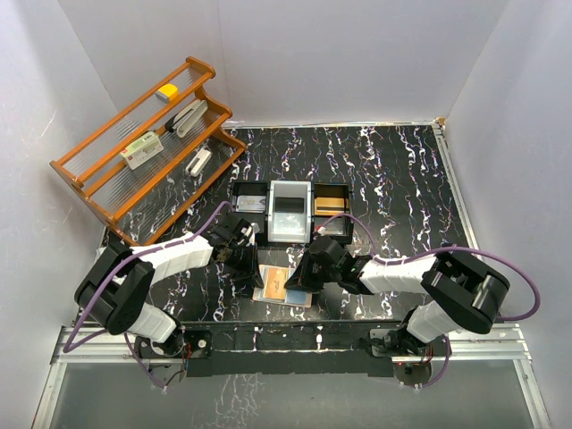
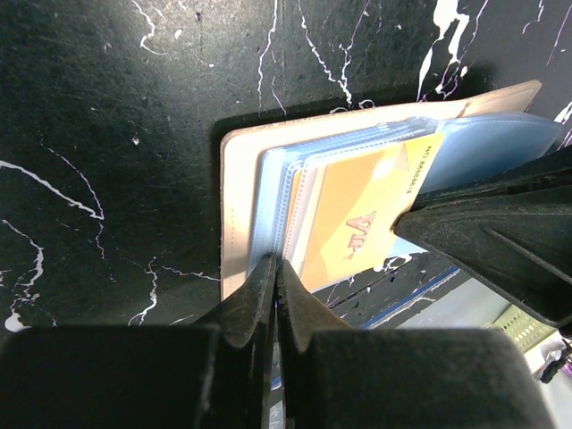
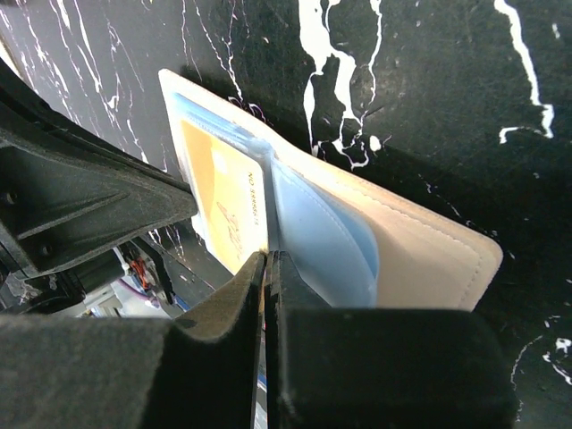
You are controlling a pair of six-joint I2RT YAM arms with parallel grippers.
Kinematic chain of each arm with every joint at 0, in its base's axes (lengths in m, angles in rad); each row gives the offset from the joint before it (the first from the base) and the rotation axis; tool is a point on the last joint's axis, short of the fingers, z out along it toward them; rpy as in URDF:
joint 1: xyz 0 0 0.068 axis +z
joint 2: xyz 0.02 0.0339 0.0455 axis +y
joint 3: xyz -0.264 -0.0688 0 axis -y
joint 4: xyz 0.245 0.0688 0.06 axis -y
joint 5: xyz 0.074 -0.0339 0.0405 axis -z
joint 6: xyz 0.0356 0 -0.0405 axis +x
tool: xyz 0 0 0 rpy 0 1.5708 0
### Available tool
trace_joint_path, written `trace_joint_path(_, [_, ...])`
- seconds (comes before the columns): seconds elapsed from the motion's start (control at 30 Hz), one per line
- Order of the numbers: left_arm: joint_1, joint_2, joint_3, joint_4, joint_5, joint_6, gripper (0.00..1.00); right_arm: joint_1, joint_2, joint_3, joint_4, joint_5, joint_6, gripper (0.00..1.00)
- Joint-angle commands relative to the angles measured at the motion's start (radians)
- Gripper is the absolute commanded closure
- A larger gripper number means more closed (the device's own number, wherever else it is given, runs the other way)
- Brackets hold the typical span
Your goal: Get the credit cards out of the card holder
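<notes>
Card holder (image 1: 284, 288) lies open, flat on worktop (image 1: 384, 170) between both arms, near front edge. Orange card (image 2: 353, 223) sits in clear sleeves (image 2: 279, 183).

Left claw (image 2: 275, 268) clenched on holder's edge at sleeves. Right claw (image 3: 266, 259) clenched on orange card's edge, possibly sleeve too.

Risks: sleeve caught with card, so whole holder drags along. Thin bite slips off.

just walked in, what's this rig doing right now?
Both arms are on the open card holder lying on the table near their bases. The left gripper is shut on the edge of its clear sleeves, apparently holding it down. The right gripper is shut on the edge of the orange card, which sits in its sleeve, not pulled out yet.
</notes>
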Motion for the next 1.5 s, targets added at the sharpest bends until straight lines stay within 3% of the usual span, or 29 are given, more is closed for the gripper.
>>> trace_joint_path(0.0, [-0.008, -0.025, 0.014, -0.063, -0.048, 0.016, 1.0, -0.005, -0.023, -0.001, -0.014, 0.039, -0.005, 1.0])
trace_joint_path(0.13, [-0.012, -0.063, 0.051, -0.097, -0.087, 0.03, 0.92, -0.008, -0.015, -0.014, 0.001, 0.032, 0.002, 1.0])
trace_joint_path(0.27, [-0.014, -0.091, 0.095, -0.114, -0.105, 0.034, 0.78, -0.01, -0.005, -0.02, 0.014, 0.024, 0.011, 1.0])
trace_joint_path(0.43, [-0.045, -0.121, 0.122, -0.044, -0.043, 0.027, 0.67, -0.012, 0.002, -0.017, 0.016, 0.019, 0.01, 1.0])
trace_joint_path(0.57, [-0.072, -0.101, 0.113, 0.015, 0.012, 0.009, 0.7, -0.013, 0.007, -0.017, 0.022, 0.016, 0.011, 1.0])
trace_joint_path(0.77, [-0.086, -0.021, 0.074, -0.021, -0.036, -0.005, 0.82, -0.014, 0.002, -0.023, 0.023, 0.019, 0.016, 1.0])
trace_joint_path(1.0, [-0.098, 0.036, 0.079, -0.072, -0.089, 0.018, 0.89, -0.013, 0.002, -0.026, 0.044, 0.006, 0.018, 1.0])
trace_joint_path(1.3, [-0.108, 0.03, 0.068, -0.087, -0.114, 0.019, 0.91, -0.013, 0.022, -0.044, 0.13, -0.013, 0.037, 0.8])
trace_joint_path(1.47, [-0.111, 0.031, 0.067, -0.088, -0.114, 0.021, 0.92, -0.013, 0.055, -0.053, 0.159, -0.021, 0.044, 0.82])
